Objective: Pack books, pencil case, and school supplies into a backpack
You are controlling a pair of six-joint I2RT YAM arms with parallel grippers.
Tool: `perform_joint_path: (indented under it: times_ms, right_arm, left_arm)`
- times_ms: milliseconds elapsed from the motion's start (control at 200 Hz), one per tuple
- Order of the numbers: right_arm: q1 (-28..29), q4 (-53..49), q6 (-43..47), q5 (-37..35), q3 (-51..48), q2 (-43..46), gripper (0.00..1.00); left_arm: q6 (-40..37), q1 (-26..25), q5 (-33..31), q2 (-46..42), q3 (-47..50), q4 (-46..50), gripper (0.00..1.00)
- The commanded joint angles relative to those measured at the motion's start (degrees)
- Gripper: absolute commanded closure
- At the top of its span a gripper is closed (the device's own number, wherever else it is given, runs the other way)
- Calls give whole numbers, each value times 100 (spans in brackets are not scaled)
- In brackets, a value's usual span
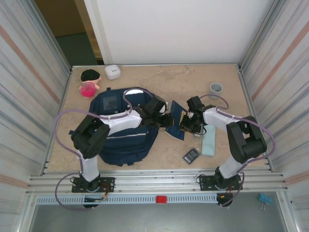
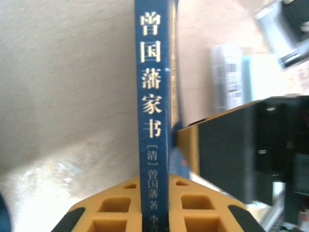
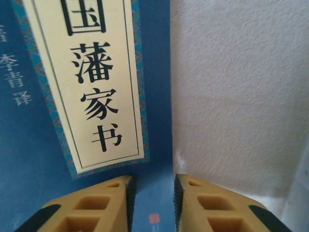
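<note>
Left wrist view: left claw (image 2: 154, 186) clamped on the spine of the navy book (image 2: 153, 96), held on edge between the 2 arms, ready for the backpack (image 1: 130, 147) just beside; right claw (image 3: 152, 180), fingers slightly apart at its cover, seemingly not gripping.

L arm (image 1: 91, 136) & R arm (image 1: 244, 141): black joints, white link shells, lilac cables (image 1: 72, 111). R end effector (image 3: 152, 180) fingers (image 3: 91, 205) yellow-tan, moulded pockets, black corners; L end effector (image 2: 154, 182) same.

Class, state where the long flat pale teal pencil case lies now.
Top view: the pencil case lies on the right of the table, beside the dark grey gridded rectangle.
</note>
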State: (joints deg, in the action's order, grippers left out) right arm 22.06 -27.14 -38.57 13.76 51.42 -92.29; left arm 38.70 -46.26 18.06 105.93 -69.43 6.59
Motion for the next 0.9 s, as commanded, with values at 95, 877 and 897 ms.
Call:
perform_joint_path:
  times_ms: [95,877,897]
  right_arm:
    - [-294,299,333,367,-66,1771,49]
    - [-1645,3373,-42,4543,-481,4092,90]
    - [-1689,3257,59,4510,-453,4136,97]
  left_arm:
    - [-635,199,609,-1243,717,-1746,100]
    - [242,882,2788,-2316,1483,-4737,56]
    - [196,909,2740,-2361,1458,-4515,49]
